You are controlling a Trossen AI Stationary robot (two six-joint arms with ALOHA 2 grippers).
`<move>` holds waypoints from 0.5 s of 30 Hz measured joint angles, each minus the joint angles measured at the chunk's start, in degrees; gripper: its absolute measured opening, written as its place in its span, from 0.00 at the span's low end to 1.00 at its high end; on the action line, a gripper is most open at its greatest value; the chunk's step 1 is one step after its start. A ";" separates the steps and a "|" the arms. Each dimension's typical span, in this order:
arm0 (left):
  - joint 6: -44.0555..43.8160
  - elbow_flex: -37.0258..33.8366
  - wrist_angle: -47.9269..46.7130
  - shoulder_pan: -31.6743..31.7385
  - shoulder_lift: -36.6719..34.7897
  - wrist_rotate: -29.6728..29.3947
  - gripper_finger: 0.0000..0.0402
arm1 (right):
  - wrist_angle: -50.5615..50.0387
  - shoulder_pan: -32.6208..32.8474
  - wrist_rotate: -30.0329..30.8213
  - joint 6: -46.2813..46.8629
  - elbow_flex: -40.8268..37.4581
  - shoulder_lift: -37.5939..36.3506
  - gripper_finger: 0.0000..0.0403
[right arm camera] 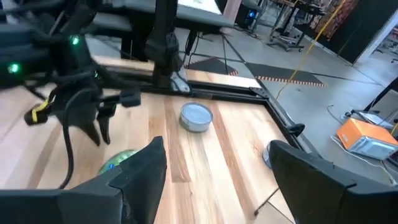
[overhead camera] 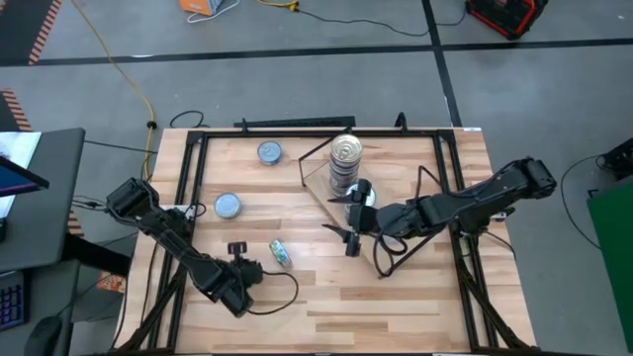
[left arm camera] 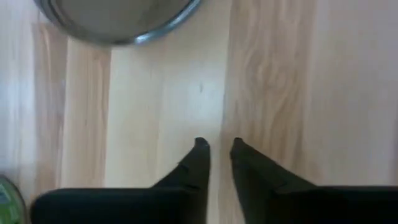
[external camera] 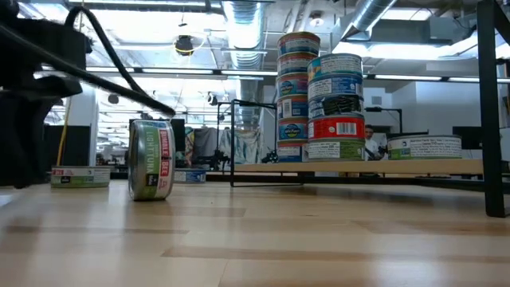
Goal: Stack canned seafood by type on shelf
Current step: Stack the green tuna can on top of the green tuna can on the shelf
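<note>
We see the left hand [overhead camera: 236, 248] hovering low over the bench [overhead camera: 297, 297] near its front left part, its fingers [left arm camera: 198, 158] nearly together with only a narrow gap between them and nothing in it. Just beside it, a tin on its edge [overhead camera: 281, 253] stands with its green and red label showing; in the low view this tin [external camera: 151, 159] stands upright like a wheel. Two flat tins lie with silver lids up farther left and back: one [overhead camera: 227, 206] near the left arm, one [overhead camera: 269, 152] close to the bench's rear edge. The shelf [external camera: 358, 167] carries two tall stacks of tins [external camera: 319, 100] side by side, and one single tin [external camera: 425, 147] lies on the same board to their right. The right hand [overhead camera: 354, 211] hangs just in front of the stacks [overhead camera: 345, 163], its fingers [right arm camera: 146, 165] spread wide and empty.
</note>
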 joint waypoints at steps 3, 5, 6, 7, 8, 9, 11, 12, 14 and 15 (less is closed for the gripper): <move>3.27 3.44 -1.99 0.09 0.00 -0.86 0.26 | -2.84 0.88 2.56 1.38 0.00 -2.61 0.77; 6.85 6.68 -4.32 0.18 0.00 -1.17 0.36 | -4.05 1.51 2.99 1.59 -0.31 -4.03 0.77; 8.77 8.39 -5.83 0.21 0.00 -1.49 0.40 | -4.24 1.76 2.97 1.61 -0.97 -4.72 0.77; 11.00 10.07 -7.20 0.21 0.00 -2.21 0.45 | -4.39 1.91 3.00 1.58 -1.78 -5.33 0.77; 13.30 11.71 -8.42 0.23 0.00 -3.22 0.50 | -4.51 2.07 2.99 1.67 -2.58 -6.03 0.77; 15.39 13.29 -9.51 0.29 0.00 -4.48 0.54 | -4.60 2.03 3.18 1.77 -3.35 -6.78 0.77; 19.14 16.25 -10.98 1.10 0.00 -6.27 0.61 | -3.87 1.87 4.40 1.86 -5.58 -8.72 0.77; 21.10 17.38 -11.20 1.88 -0.02 -6.70 0.64 | -3.01 1.80 4.53 1.82 -7.08 -9.94 0.77; 25.56 18.95 -10.99 4.31 -0.02 -5.41 0.68 | -1.24 1.37 4.54 1.79 -10.21 -12.40 0.77; 27.91 19.35 -10.88 5.65 -0.02 -4.20 0.69 | 0.22 1.18 4.47 1.80 -11.81 -13.82 0.76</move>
